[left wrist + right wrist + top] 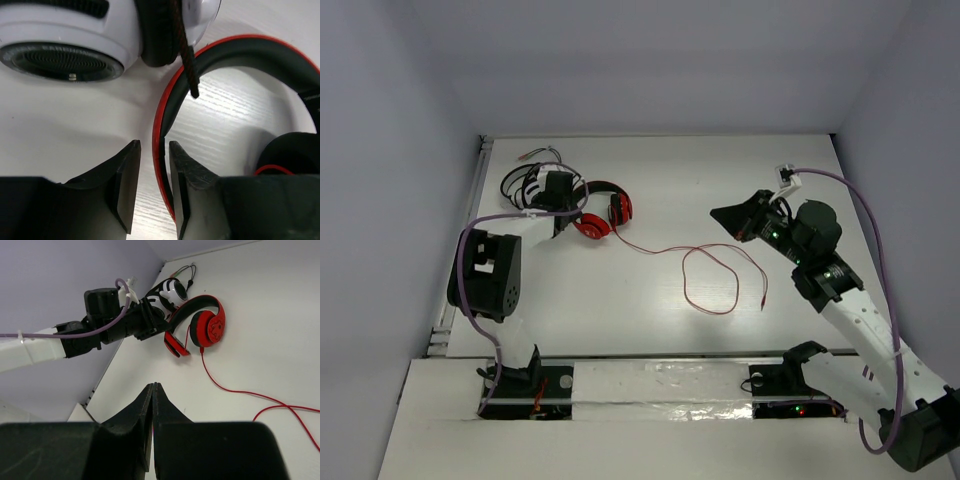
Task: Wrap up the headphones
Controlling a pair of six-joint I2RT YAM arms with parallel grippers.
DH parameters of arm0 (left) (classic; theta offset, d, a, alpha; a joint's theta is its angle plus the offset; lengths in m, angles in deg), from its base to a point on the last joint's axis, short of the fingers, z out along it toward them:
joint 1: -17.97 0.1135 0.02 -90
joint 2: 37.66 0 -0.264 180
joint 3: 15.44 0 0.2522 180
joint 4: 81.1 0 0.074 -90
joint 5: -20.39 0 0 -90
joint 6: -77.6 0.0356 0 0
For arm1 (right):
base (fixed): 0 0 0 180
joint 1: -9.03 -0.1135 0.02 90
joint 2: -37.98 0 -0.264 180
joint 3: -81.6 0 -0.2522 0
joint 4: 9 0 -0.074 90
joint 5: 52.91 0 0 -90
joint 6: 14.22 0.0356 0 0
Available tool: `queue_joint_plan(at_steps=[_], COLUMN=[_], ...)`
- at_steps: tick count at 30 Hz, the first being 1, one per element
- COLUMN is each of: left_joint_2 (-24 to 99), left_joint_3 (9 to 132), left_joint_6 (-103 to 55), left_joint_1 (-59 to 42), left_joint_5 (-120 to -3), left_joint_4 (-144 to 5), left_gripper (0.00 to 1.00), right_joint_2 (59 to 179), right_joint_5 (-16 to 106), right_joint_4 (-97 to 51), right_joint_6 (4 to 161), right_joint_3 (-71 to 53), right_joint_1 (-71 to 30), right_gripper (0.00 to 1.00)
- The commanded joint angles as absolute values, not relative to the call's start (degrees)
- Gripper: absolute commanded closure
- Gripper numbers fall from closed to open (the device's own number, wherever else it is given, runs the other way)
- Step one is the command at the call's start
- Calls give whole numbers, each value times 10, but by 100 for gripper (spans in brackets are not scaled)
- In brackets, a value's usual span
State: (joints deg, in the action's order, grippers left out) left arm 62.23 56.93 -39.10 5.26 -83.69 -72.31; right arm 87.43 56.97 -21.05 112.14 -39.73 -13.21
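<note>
While checking position, finding the headphones [600,213] lying flat on the table [650,170] in the upper left of the overhead frame, just beside the black-and-white headphones [532,185], possibly touching them.

Noting glossy red shells, round earcups, a headband [240,50] lined in black, and a thin red cable [222,386] running right from one earcup into a loose loop near frame centre, with the far end free.

Seeing the left gripper [155,150] down at the headband with jaws narrowly parted, the band's red edge against the right-hand finger [192,175] of the wrist frame and a sliver of table showing on the other side. Reading this as straddling, not yet pinching.

Seeing the right gripper [152,390] hanging right of centre, well apart from the cable, with fingers pressed together on nothing visible.

Judging the set light and likely to slide on the smooth top under any tug on the cable. Expecting a stiff but springy headband, slick plastic, soft cushions. Rating the cable limp, prone to springing out of coils and slipping from a loose pinch.

Favouring a hold on the headband arch for anchoring and a pinch on the cable near the earcup for starting wraps. Avoiding pulls at the cable's joint with the cup, judged the fragile spot.
</note>
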Motion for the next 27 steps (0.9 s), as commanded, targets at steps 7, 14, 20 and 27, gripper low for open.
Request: queue_joint_plan(at_steps=[7, 14, 20, 27], left_joint_2=[612, 530, 437, 318], left_joint_3=[519, 437, 372, 286], left_joint_6=[-410, -474, -589, -703], left_joint_1=[-28, -87, -117, -141], left_joint_5=[-851, -853, -906, -954], left_joint_4=[-759, -755, -710, -679], left_gripper=[92, 99, 100, 98], right_joint_2=[861, 867, 868, 872], right_joint_5=[570, 574, 587, 596], right_joint_4=[-192, -194, -199, -205], right_joint_6=[1113, 1113, 1104, 1095], right_joint_3=[-389, -385, -385, -387], right_joint_1=[-139, -139, -139, -144], right_gripper=[93, 93, 93, 93])
